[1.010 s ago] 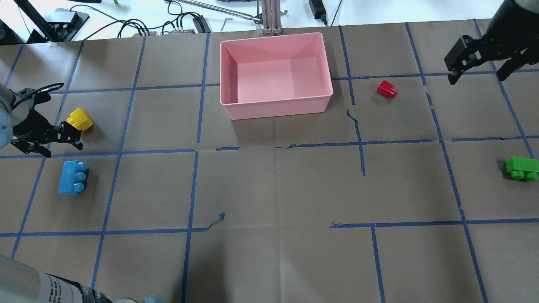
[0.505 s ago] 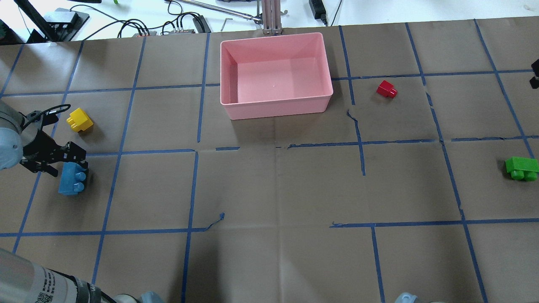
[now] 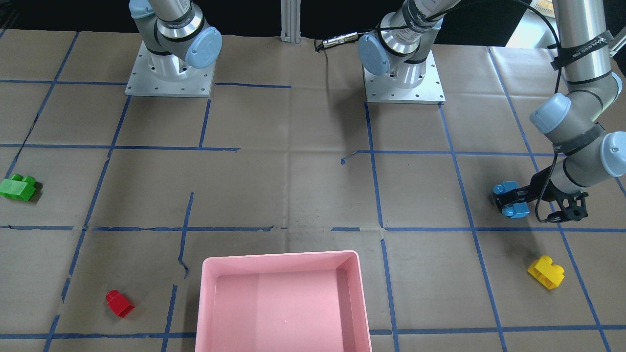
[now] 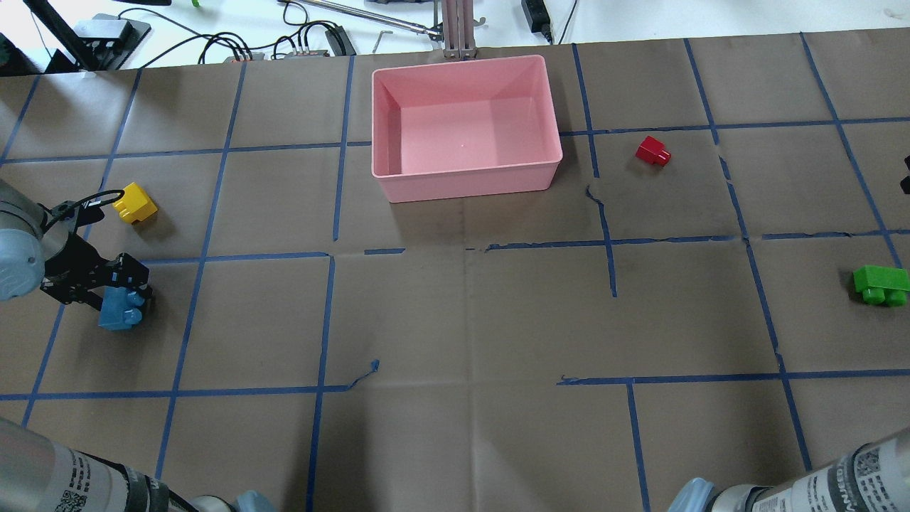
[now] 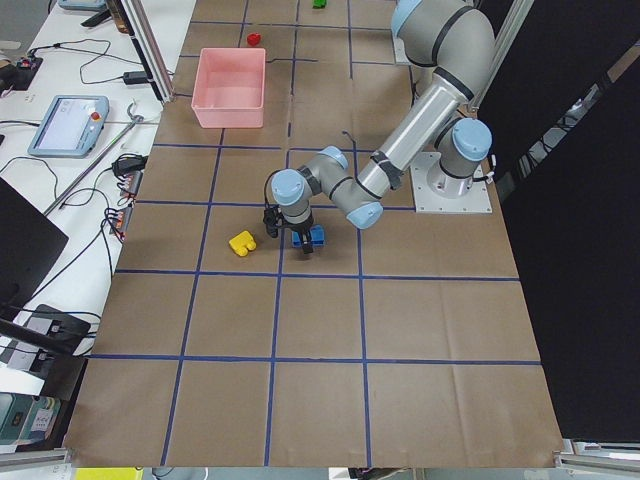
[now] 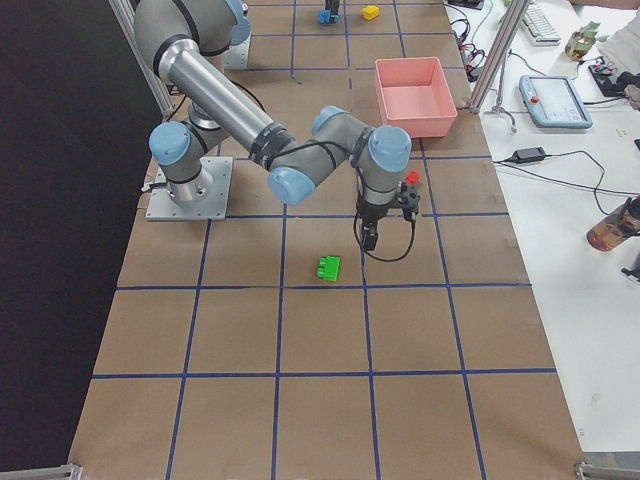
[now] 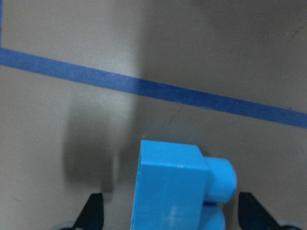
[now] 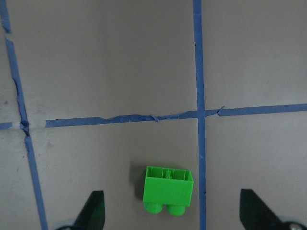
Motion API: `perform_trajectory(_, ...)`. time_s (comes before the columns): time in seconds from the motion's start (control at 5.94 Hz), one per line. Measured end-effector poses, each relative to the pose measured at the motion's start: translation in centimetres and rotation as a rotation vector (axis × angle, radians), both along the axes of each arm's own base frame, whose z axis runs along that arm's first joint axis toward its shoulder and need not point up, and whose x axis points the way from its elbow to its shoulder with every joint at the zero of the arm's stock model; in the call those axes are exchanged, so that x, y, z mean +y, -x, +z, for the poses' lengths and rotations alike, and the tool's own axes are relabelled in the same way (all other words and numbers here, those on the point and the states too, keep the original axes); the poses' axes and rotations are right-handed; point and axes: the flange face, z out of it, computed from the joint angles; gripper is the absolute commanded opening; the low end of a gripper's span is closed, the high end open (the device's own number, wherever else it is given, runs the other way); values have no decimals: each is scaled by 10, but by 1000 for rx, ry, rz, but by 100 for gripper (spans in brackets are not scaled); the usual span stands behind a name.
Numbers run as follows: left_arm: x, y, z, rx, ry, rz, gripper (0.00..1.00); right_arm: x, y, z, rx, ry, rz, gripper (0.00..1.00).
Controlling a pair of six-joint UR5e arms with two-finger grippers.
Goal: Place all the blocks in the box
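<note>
The blue three-stud block (image 4: pixel 117 314) lies at the table's left, and my left gripper (image 4: pixel 122 284) is low over it. In the left wrist view the block (image 7: pixel 170 187) sits between the open fingers (image 7: pixel 93 213), which stand apart from it. The yellow block (image 4: pixel 135 203) lies just beyond. My right gripper (image 8: pixel 172 215) is open and empty, above the green block (image 8: pixel 168 189), which lies at the right edge (image 4: pixel 881 284). The red block (image 4: pixel 652 151) lies right of the pink box (image 4: pixel 462 186), which holds nothing.
Brown paper with blue tape lines covers the table. Cables and a metal post (image 4: pixel 455 28) lie beyond the box at the far edge. The two arm bases (image 3: pixel 168 73) stand at the near side.
My left gripper moved from beside the yellow block to the blue block and came down around it. My right gripper moved off the overhead view's right edge toward the green block.
</note>
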Motion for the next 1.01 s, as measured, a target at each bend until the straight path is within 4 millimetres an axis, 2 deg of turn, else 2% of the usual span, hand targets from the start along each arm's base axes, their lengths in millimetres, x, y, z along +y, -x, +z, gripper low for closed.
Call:
perform_trajectory(0.17, 1, 1, -1, 2, -3, -2, 30, -2, 9, -38, -14, -14, -16, 99)
perform_trajectory(0.34, 2, 1, 0, 2, -2, -3, 0, 3, 7, -72, -16, -13, -26, 99)
perform_trajectory(0.5, 2, 1, 3, -3, 2, -2, 0, 14, -2, -101, -11, -9, -31, 99)
perform_trajectory(0.67, -1, 1, 11, -11, 17, -1, 0, 25, -6, -118, 3, 0, -33, 99)
perform_trajectory(0.84, -9, 4, 27, -16, 54, -6, 0, 33, -4, -125, 13, 6, -38, 99)
perform_trajectory(1.01, -31, 17, 54, -17, 99, -30, 0, 39, -1, -129, 12, 1, -44, 99)
